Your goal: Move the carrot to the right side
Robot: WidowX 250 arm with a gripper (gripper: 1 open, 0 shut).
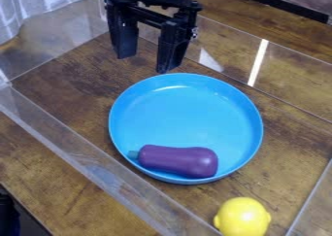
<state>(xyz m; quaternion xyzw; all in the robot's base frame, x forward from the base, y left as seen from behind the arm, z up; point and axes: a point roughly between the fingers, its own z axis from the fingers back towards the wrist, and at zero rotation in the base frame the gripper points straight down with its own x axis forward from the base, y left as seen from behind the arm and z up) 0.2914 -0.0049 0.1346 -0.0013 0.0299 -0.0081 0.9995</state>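
The carrot (180, 160) is a glossy dark-purple oblong toy lying on its side in the near part of a round blue plate (195, 104). My black gripper (147, 53) hangs above the table just beyond the plate's far left rim, pointing down. Its two fingers stand apart and hold nothing. The carrot lies well in front of the gripper, untouched.
A round yellow lemon (243, 219) sits on the wooden table (65, 94) near the front right, just outside the plate. Clear plastic walls (58, 133) run along the left and front sides of the work area.
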